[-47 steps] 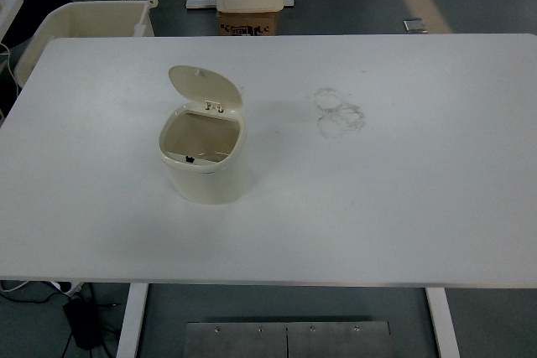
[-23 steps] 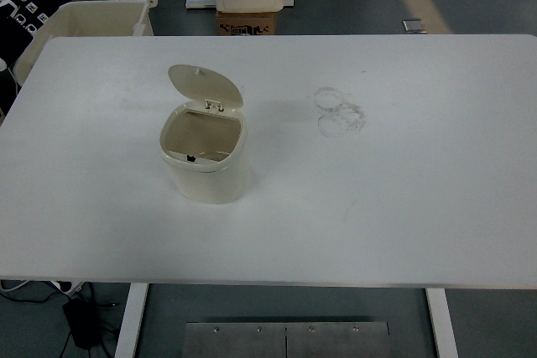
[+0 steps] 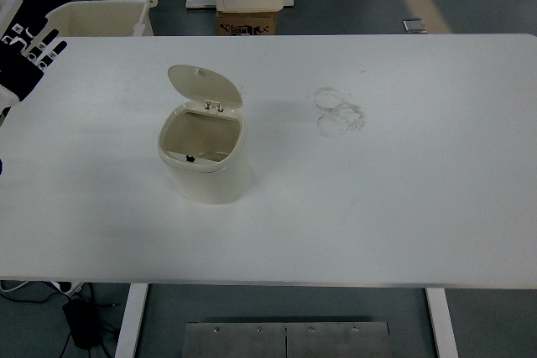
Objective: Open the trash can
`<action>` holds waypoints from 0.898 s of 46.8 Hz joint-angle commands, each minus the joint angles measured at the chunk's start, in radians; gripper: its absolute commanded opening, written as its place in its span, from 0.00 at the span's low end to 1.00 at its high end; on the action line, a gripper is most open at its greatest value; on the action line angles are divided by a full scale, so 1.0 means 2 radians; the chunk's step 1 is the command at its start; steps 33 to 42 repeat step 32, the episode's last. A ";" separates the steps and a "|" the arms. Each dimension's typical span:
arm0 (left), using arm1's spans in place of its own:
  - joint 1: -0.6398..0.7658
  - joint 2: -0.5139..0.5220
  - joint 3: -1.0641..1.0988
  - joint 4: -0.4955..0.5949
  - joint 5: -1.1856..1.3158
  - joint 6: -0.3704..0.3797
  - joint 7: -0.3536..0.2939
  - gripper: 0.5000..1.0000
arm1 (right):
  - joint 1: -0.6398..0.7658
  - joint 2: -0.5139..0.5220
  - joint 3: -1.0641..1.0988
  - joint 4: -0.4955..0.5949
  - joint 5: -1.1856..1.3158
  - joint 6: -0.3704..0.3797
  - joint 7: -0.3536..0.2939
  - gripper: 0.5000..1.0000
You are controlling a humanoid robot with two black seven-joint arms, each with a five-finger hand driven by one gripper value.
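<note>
The cream trash can [image 3: 204,157] stands left of the middle of the white desk [image 3: 403,199] with its lid [image 3: 204,87] hinged up toward the far edge, while the left robot hand [image 3: 32,44] shows at the far left corner, black fingers spread and holding nothing.

Open trash can on our white worktop

We see the cream trash can [image 3: 204,165] standing left of centre on the worktop [image 3: 403,207], its lid [image 3: 204,86] tipped up at the far rim and the inside bare; faint ring marks [image 3: 340,111] lie well apart to its right, a dark robot hand [image 3: 32,46] shows at the far left edge, and a cream bin [image 3: 92,19] sits beyond the worktop
</note>
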 commanded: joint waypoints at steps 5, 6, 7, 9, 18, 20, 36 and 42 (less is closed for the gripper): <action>0.003 -0.001 0.000 0.000 0.000 0.000 0.000 1.00 | 0.000 0.000 0.000 0.000 0.000 0.000 0.000 0.98; 0.004 -0.001 0.000 0.000 0.000 0.000 0.000 1.00 | 0.000 0.000 0.000 0.000 0.000 0.000 0.000 0.98; 0.005 -0.001 0.000 0.000 0.000 0.000 0.000 1.00 | 0.000 0.000 0.000 0.000 0.000 0.000 0.000 0.98; 0.007 -0.001 0.000 0.000 0.001 -0.001 0.000 1.00 | 0.000 0.000 0.000 0.000 0.000 0.000 0.000 0.98; 0.007 -0.001 0.001 0.000 0.001 -0.001 0.000 1.00 | 0.000 0.000 0.000 0.000 0.000 0.000 0.000 0.98; 0.008 -0.001 0.000 0.000 0.001 0.000 0.000 1.00 | 0.000 0.000 0.000 0.000 0.000 0.000 0.000 0.98; 0.014 -0.001 0.000 0.000 0.001 -0.001 0.000 1.00 | 0.000 0.000 0.000 0.000 -0.001 0.000 0.001 0.98; 0.014 -0.001 0.000 0.000 0.001 -0.001 0.000 1.00 | 0.000 0.000 0.000 0.000 -0.001 0.000 0.001 0.98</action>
